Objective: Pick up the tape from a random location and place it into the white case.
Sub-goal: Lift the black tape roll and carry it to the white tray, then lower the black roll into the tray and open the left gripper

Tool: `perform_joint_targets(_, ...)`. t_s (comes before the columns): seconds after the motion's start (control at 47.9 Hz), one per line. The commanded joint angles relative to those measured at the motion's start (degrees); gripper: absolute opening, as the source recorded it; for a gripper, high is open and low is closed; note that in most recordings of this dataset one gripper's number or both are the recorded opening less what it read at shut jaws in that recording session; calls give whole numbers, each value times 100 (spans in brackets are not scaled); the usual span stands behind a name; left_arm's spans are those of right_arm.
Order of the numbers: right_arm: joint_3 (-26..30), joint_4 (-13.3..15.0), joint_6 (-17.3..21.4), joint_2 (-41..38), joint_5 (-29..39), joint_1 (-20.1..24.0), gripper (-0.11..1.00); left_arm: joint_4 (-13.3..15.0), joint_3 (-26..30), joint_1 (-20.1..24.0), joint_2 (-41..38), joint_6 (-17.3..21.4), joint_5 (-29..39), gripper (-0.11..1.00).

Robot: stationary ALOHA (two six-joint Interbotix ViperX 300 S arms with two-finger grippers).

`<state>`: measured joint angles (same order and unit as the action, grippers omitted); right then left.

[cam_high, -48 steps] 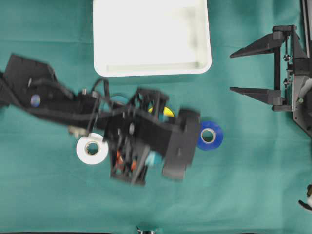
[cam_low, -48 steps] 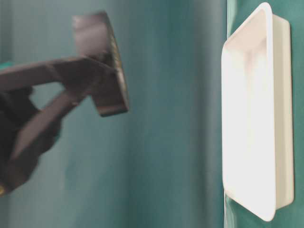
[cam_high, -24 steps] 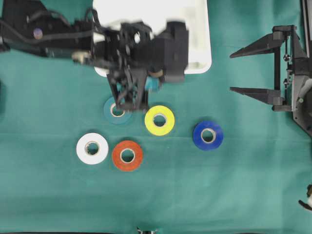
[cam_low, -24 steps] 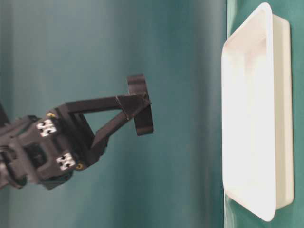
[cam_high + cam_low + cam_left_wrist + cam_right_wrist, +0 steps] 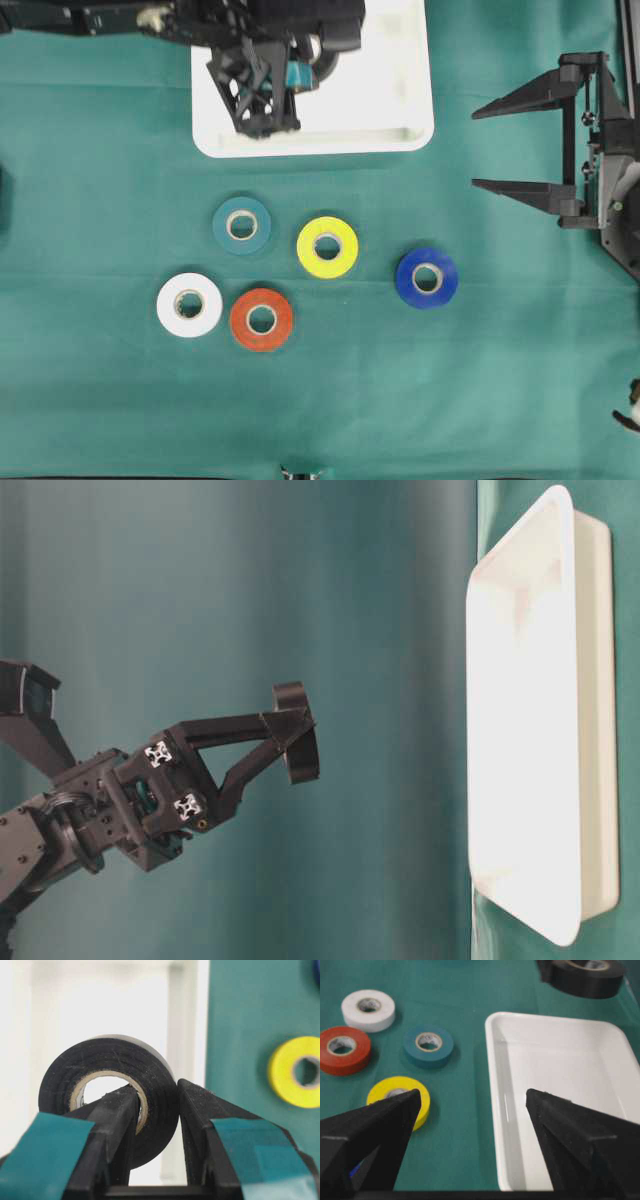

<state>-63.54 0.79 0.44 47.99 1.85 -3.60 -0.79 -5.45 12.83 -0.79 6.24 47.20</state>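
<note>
We've got the black roll of electrical tape (image 5: pixel 112 1102) pinched by its wall in the left gripper (image 5: pixel 155 1110): one finger goes thru the cardboard core, the other presses on the outer face, so the jaws sit narrow w/ the roll's wall between them. Behind and below the jaws lies the large shallow white plastic case (image 5: pixel 400 100) w/ rounded corners and raised rim; in the overhead view the gripper is over its floor, and in the table-level view the roll (image 5: pixel 297 734) hangs well clear of the case, not touching.

Step in hand, as we judge it: carry done, release pending. Next move calls for lowering toward the case floor, then spreading the jaws enough that the inner finger frees the core w/o dragging the roll back out.

Beyond the jaws, on the green cloth (image 5: pixel 100 400), lie teal (image 5: pixel 241 224), yellow (image 5: pixel 327 246), white (image 5: pixel 189 304), orange-red (image 5: pixel 261 318) and blue (image 5: pixel 426 277) rolls, all apart from the case.

The right gripper (image 5: pixel 520 145) sits off to the side, jaws wide, holding nothing.

Vs half a sec ago: the left gripper has travelled from the case's near rim, above the teal roll, to further over the case; the loose rolls haven't shifted
</note>
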Motion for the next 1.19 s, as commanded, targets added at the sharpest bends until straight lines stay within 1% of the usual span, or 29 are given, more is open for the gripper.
perform_joint_targets(0.0,105,9,0,-9,9,0,92,-9,79,132,185,35,-44,20)
perform_joint_targets(0.209,105,18,0,-9,35,-9,92,0,79,202,185,132,-53,20)
perform_joint_targets(0.793,105,26,-9,-9,35,0,92,18,53,202,193,123,-62,20)
perform_joint_targets(1.169,105,26,-9,-9,35,0,92,26,-88,202,176,123,-123,20)
